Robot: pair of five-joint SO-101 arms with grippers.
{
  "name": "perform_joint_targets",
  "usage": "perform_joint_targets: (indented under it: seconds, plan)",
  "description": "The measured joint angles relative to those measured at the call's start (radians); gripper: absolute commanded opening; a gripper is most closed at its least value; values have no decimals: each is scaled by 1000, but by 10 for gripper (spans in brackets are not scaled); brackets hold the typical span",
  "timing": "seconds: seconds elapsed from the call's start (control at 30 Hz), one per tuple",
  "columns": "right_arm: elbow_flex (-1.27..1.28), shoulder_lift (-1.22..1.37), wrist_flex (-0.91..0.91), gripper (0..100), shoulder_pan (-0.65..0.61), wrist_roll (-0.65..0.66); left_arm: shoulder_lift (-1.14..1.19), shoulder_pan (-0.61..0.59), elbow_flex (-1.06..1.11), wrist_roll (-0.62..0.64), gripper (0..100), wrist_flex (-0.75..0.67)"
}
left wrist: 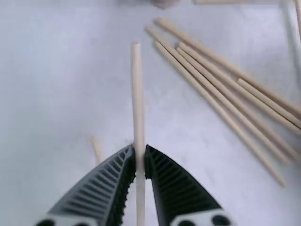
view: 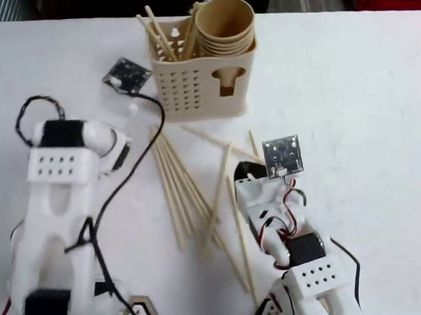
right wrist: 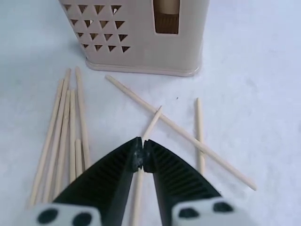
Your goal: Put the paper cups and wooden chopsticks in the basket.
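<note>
Right pincer [right wrist: 142, 153] is closed above a chopstick [right wrist: 153, 120] short of the basket [right wrist: 141, 47]

Both arms are showing white plastic shells with black motor blocks between the links, and each is bearing a white plate dotted with two rows of small holes. The left arm [view: 58, 208] is trailing a black cable that is looping along its length. The right arm [view: 315, 275] is carrying red and white wires beside a small square circuit board [view: 282, 156]. The left pincer [left wrist: 139, 153] and the right pincer [right wrist: 142, 146] are showing black ribbed fingers on white bases with dark screw holes.
</note>
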Motion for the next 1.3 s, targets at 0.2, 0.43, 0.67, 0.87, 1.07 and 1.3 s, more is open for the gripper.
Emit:
perform_joint_targets:
  seconds: [0.2, 0.43, 0.67, 0.87, 1.07, 1.3]
  plan:
    - [0, 0, 0, 18, 0, 0, -135, 0, -57, 3, 22, 0]
    - [0, 0, 0, 18, 0, 0, -153, 25, -292, 141, 22, 0]
    - [12, 0, 0, 18, 0, 0, -161, 173, -462, 256, 22, -103]
    - [12, 0, 0, 18, 0, 0, -161, 258, -454, 328, 21, -407]
    - [12, 0, 0, 18, 0, 0, -161, 339, -310, 333, 21, -799]
    - [12, 0, 0, 18, -18, 0, -104, 356, -193, 333, 21, -1163]
